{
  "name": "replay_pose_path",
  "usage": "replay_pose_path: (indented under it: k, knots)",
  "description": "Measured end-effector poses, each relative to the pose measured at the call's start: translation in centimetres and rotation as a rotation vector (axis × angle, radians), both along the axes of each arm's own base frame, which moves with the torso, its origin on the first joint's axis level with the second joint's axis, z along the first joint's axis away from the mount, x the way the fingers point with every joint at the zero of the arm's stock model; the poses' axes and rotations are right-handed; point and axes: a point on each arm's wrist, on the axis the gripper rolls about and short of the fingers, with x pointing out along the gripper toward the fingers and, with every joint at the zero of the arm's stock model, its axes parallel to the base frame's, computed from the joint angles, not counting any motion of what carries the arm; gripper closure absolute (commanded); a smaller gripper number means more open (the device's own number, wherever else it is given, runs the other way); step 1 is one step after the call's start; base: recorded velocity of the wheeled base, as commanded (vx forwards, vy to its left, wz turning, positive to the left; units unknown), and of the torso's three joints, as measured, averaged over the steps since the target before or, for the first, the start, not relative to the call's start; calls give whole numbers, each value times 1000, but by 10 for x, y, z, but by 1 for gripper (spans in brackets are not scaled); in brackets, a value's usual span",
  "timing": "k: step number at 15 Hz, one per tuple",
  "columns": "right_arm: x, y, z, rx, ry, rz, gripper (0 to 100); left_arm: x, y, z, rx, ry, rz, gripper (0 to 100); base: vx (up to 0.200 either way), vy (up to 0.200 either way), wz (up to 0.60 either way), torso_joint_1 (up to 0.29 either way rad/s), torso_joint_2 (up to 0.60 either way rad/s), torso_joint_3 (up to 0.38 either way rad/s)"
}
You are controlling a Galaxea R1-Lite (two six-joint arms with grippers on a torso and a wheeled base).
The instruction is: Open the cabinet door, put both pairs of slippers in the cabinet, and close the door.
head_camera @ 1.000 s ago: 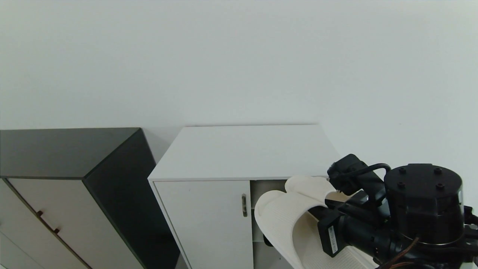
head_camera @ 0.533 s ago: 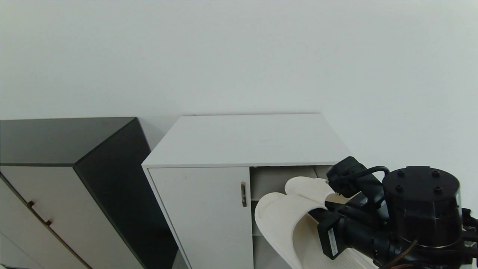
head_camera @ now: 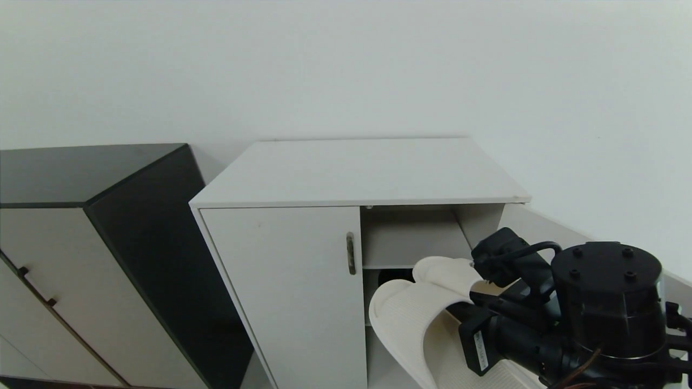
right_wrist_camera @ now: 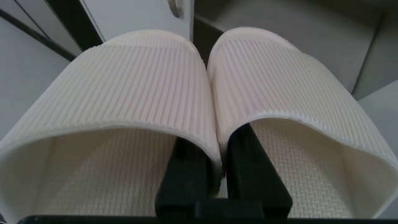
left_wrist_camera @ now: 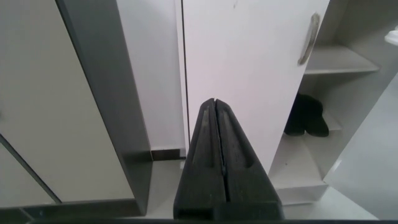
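The right gripper [right_wrist_camera: 214,171] clamped the cream slippers [head_camera: 416,313] in front of the white cabinet [head_camera: 357,173], whose right half stood open. The left gripper [left_wrist_camera: 215,112] was closed and empty. The slippers' heels ran off the head view's lower edge.

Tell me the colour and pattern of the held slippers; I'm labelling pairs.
Cream-white slippers with fine ribbed straps, clearest in the right wrist view.

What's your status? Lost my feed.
Right tool shut on white slippers. Left tool shut, holding nothing. Cabinet open; dark pair inside. No obstruction seen.
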Motion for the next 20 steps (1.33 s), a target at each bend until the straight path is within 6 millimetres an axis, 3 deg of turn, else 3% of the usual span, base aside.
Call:
replay_pose_path:
  k: [11,16,20]
  knots:
    - [1,1,-3,-11,7,-1,100,0,0,0,0,1,0,100,0,0,0,-138,473,333]
    - [1,1,-5,-18,13,0,100,0,0,0,0,0,0,100,0,0,0,-50,438,387]
    - [1,1,-7,-31,11,4,100,0,0,0,0,0,0,100,0,0,0,-4,141,133]
